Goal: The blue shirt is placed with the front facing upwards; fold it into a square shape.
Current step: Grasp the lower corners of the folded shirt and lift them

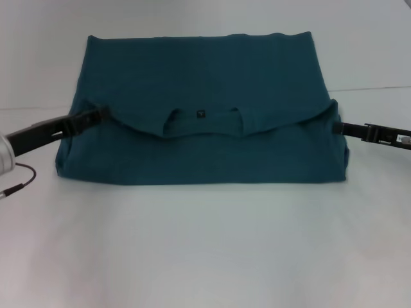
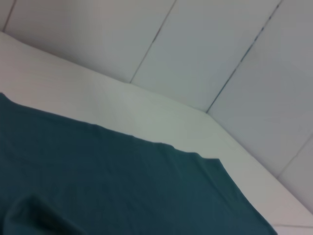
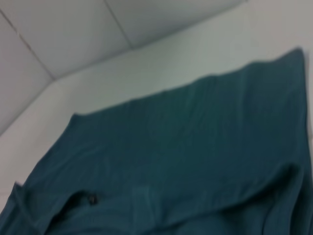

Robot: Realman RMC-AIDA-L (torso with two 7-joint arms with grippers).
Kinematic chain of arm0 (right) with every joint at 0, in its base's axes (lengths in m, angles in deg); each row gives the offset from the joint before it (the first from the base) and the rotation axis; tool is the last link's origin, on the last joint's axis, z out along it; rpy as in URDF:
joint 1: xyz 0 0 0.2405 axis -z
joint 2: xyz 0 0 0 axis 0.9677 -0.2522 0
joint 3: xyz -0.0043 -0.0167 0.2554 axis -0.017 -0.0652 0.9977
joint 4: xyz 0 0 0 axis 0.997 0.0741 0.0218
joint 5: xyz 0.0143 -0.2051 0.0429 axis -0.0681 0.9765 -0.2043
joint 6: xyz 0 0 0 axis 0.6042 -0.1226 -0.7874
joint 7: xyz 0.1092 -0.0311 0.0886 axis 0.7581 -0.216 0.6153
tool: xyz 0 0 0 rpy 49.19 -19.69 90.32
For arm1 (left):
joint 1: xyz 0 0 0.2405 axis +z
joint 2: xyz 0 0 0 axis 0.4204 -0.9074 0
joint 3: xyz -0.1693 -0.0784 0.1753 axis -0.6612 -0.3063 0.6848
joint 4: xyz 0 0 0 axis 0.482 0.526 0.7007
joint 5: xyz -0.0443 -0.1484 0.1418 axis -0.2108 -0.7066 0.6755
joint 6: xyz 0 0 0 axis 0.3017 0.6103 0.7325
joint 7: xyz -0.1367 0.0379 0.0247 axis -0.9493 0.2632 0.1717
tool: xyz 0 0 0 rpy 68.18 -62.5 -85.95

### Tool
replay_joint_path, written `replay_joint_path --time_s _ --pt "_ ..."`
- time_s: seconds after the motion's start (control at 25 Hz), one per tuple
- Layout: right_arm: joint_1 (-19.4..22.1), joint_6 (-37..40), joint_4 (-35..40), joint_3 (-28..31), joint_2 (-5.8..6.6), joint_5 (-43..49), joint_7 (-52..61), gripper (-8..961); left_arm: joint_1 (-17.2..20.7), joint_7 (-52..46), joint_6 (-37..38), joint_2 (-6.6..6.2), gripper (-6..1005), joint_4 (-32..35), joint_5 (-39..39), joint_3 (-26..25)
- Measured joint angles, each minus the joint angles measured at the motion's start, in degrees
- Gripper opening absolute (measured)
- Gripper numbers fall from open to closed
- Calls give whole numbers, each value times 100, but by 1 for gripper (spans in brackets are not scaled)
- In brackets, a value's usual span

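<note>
The blue shirt (image 1: 205,83) lies on the white table, plain teal side up. Its collar end is doubled over toward me, so the neckline and small dark label (image 1: 200,115) face up in the middle. That folded edge sags at its centre and rises at both ends. My left gripper (image 1: 97,115) is open at the left end of the edge. My right gripper (image 1: 338,126) is part open at the right end. The wrist views show only the shirt (image 2: 107,181) (image 3: 176,161), not any fingers.
The white table (image 1: 205,250) stretches bare in front of the shirt. A white tiled wall (image 2: 205,44) rises close behind its far edge. A thin dark cable (image 1: 22,176) hangs beside my left arm at the near left.
</note>
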Motion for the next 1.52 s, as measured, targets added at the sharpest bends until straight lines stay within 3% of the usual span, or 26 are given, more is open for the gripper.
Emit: replay_joint_path --time_s 0.4,0.6,1.24,1.52 --pt "27 928 302 -17 321 961 1326 676 276 -69 404 -31 752 157 407 -44" --pt "12 1011 259 -23 353 1170 1542 676 401 -69 405 17 752 182 478 -41" --pt "-154 -12 216 -79 -129 1439 1522 676 460 -65 373 67 751 200 457 -48" --pt "-256 -341 115 -91 -237 1437 1443 676 460 -49 360 69 751 200 436 -57"
